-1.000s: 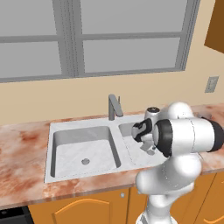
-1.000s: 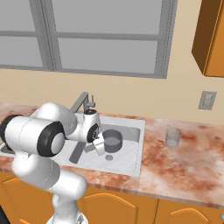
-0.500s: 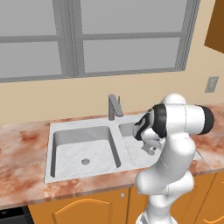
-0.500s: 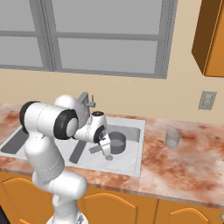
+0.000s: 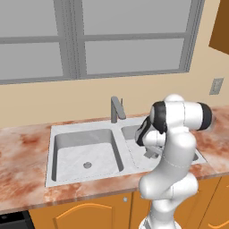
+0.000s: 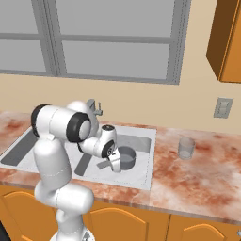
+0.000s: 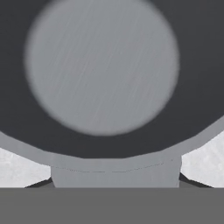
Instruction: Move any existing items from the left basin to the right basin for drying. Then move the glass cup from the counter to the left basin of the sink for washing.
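Note:
A small dark grey pot (image 6: 126,156) is in the right basin (image 6: 142,141) of the light grey sink. Seen from the hand, the pot (image 7: 103,65) is very close from above, with its short handle (image 7: 114,173) pointing down between my finger tips. My gripper (image 6: 114,164) sits at the pot's near side, shut on that handle. I cannot tell whether the pot rests on the basin floor. The left basin (image 5: 74,147) holds nothing but its drain hole. The glass cup (image 6: 186,147) stands upright on the counter (image 6: 202,174), to the right of the sink.
A grey faucet (image 5: 116,109) rises behind the sink's middle divider. A window runs along the wall above, and a wall outlet (image 6: 222,108) sits behind the cup. Orange cabinets line the counter's front edge.
The arm's upper links have swung and risen over the right basin. The gripper and the pot have shifted slightly to the right inside that basin. The cup has not moved.

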Motion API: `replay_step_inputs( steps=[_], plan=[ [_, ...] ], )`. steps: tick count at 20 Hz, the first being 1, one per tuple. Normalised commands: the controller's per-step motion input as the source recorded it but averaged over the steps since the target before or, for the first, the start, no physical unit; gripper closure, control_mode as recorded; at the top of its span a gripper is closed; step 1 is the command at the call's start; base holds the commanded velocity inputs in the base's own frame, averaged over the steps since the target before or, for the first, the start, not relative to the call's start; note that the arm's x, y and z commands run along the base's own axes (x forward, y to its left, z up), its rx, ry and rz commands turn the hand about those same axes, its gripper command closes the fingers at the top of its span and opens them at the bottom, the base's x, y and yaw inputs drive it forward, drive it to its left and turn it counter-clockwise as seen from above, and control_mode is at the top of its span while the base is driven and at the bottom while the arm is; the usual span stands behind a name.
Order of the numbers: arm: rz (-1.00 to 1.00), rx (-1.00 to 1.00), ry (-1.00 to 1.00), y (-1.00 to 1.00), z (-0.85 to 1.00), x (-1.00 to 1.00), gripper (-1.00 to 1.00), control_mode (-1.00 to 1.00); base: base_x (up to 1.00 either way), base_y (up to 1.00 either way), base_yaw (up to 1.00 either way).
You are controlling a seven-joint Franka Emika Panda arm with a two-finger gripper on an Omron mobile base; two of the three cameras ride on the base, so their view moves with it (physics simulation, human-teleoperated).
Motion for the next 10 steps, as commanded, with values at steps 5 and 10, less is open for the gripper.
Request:
replay_step_inputs(
  steps=[5,10],
  plan=[
    [0.00,0.01,0.00,0.00,-0.22,0.00,1.00,-1.00,0.00,0.00,0.00],
    [0.00,0.00,-0.02,0.00,-0.14,0.00,-1.00,-1.00,0.00,0.00,0.00]
  ],
)
